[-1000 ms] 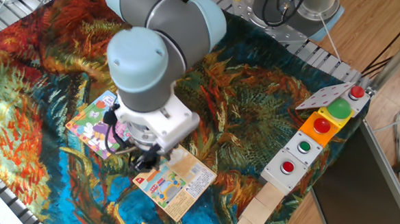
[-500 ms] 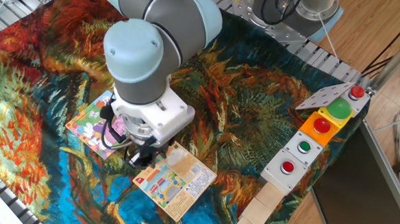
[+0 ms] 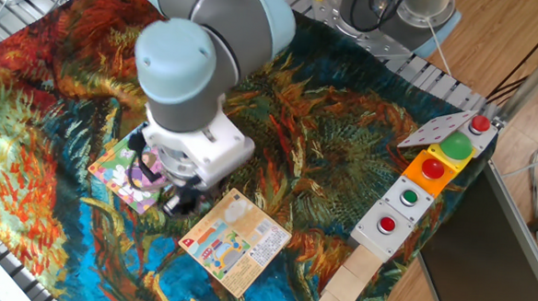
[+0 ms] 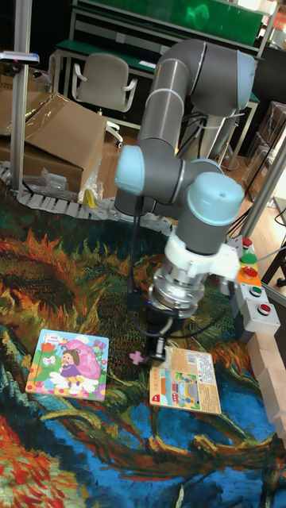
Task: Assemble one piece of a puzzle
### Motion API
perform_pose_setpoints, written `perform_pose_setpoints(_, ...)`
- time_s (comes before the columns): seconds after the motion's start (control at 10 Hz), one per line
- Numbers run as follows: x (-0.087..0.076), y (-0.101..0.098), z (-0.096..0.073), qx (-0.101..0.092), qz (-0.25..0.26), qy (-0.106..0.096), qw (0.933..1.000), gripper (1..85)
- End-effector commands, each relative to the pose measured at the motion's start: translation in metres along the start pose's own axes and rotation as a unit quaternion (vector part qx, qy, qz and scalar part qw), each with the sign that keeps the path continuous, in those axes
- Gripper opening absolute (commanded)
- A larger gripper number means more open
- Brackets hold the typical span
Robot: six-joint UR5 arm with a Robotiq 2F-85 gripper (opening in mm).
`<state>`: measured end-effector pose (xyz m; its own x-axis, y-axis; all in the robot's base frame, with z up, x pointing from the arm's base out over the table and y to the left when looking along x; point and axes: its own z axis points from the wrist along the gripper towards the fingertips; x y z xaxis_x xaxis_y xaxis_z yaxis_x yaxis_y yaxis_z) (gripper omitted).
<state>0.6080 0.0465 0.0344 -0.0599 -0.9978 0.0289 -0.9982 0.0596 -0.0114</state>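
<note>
A: What fills the scene?

B: The tabletop [image 4: 48, 254], under a painterly cloth of orange, blue and green swirls. Above it the grey arm [image 4: 187, 95] with its pale-blue caps bends down from the far side, and in the fixed view it hides much of what lies under it.

A: And on the cloth?

B: The puzzle [image 4: 68, 363], a flat square board with a light-blue edge and a girl in purple and pink. In the fixed view the puzzle [image 3: 121, 161] shows only its left part, since the wrist covers the rest. Just beside it, apart from it, lies an orange-peach printed card [image 4: 186, 380], also seen in the fixed view [image 3: 237, 240].

A: Anything along the edge?

B: A row of button boxes [image 3: 424, 182] at the tabletop's right side, with red and green buttons, then pale wooden blocks [image 3: 350, 284] nearer the corner.

A: The claw?

B: The claw [image 4: 156, 347] hangs over the strip of cloth between board and card. Its fingers are pinched together on the piece [image 4: 139, 357], a small pink-lilac bit with knobbed edges, which sticks out to the side at the fingertips. I cannot tell whether the piece touches the cloth. In the fixed view the claw [image 3: 176, 204] is dark and the piece is hidden.
</note>
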Motion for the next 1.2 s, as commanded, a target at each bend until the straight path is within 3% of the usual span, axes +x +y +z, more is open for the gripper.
perform_pose_setpoints(0.0,0.043,0.003,-0.001,-0.003,-0.031,0.011,0.9995,1.3)
perform_pose_setpoints(0.1,0.042,0.004,-0.001,-0.006,-0.034,0.009,0.9994,1.3)
perform_pose_setpoints(0.5,0.036,-0.004,0.000,0.011,-0.018,-0.003,0.9998,1.3)
perform_pose_setpoints(0.8,0.071,-0.004,0.009,0.008,-0.059,0.006,0.9982,1.3)
perform_pose_setpoints(1.1,0.063,0.000,0.009,0.002,-0.059,-0.011,0.9982,1.3)
